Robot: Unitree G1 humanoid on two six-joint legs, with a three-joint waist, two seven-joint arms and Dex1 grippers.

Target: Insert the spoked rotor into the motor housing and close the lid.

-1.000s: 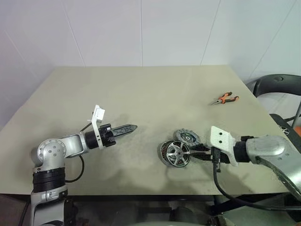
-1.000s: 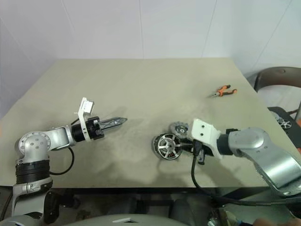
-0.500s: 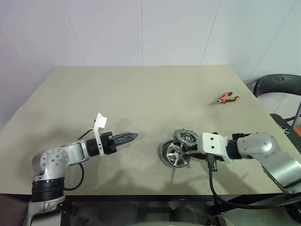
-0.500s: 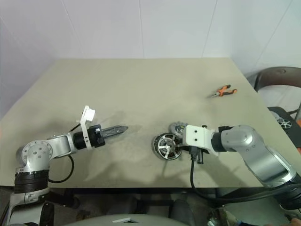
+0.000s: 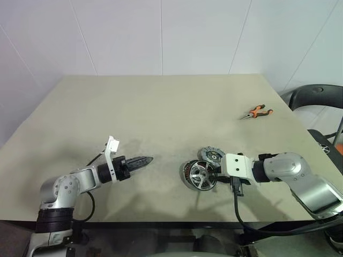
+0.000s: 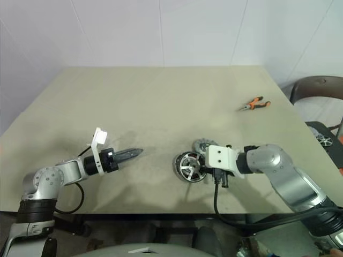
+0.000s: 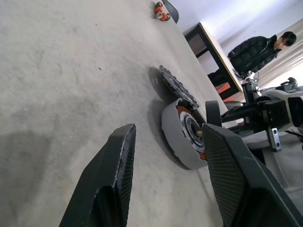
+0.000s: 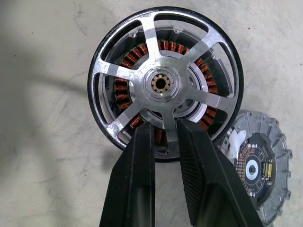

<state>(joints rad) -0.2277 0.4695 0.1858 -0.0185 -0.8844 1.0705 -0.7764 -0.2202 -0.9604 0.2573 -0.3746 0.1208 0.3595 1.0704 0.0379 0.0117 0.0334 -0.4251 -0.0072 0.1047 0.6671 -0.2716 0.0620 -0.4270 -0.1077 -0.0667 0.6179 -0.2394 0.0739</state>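
Right wrist view shows the right gripper (image 8: pixel 163 137) pinching the rim of the spoked rotor (image 8: pixel 161 84), its two fingers close together over one silver spoke. Since a second ago this arm has come lower, so the rotor now sits over the motor housing (image 7: pixel 184 137), whose copper windings show between the spokes; I judge the insertion not yet done. The grey lid (image 8: pixel 258 165) lies just beside them on the worktop (image 5: pixel 161 107), not yet placed. The left gripper (image 5: pixel 140 160), also lower, stays spread and empty.

Bright metal spoked rotor (image 8: pixel 163 85); matt table (image 5: pixel 161 107)
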